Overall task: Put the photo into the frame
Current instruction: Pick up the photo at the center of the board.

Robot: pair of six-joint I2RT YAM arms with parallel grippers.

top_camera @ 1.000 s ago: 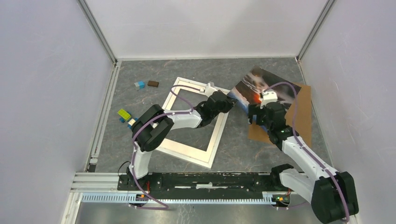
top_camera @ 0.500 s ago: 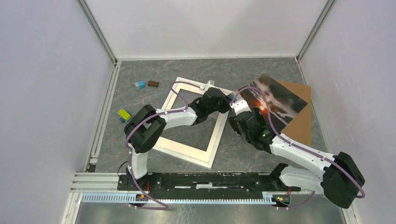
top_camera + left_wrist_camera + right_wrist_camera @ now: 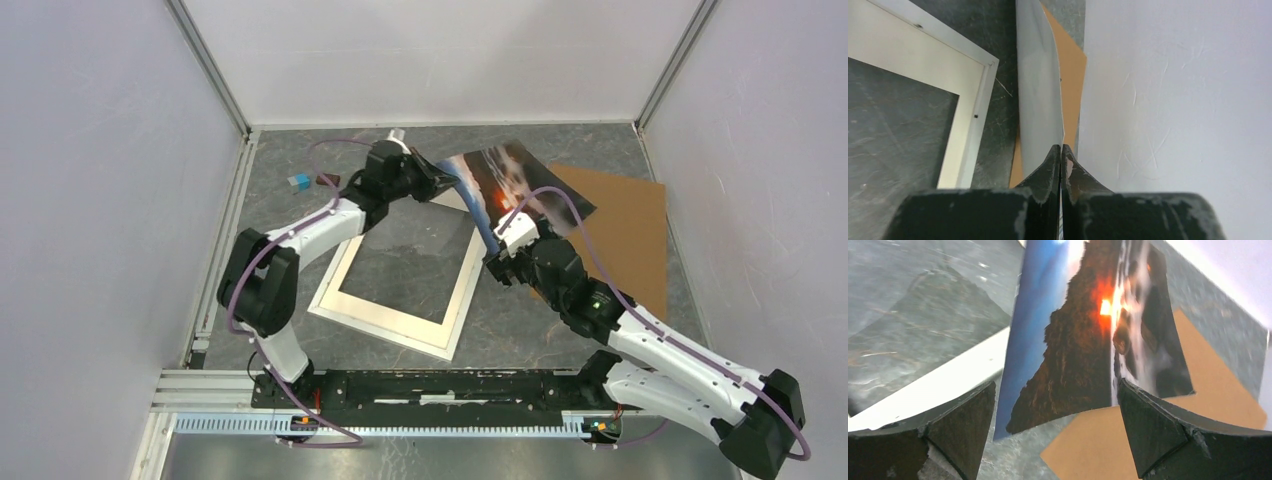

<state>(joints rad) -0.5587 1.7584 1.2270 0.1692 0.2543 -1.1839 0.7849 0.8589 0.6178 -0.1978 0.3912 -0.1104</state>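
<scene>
The photo [image 3: 515,180] is being pinched at one edge by the left gripper [image 3: 1061,150], tilted above the frame's [image 3: 400,325] corner. The right gripper [image 3: 1055,390] is being held spread wide, gripping nothing.

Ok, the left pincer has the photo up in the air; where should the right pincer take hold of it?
Probably the lower free edge, from the near side. The photo is lifted and tilted, shut left pincer pinching its far-left corner, so that lower edge hangs clear, facing the open right pincer.

photo [image 3: 510,175] tilted just ahead of right gripper [image 3: 1055,384], open floor inside frame [image 3: 395,320] (small blocks [image 3: 298,181] far left)
</scene>
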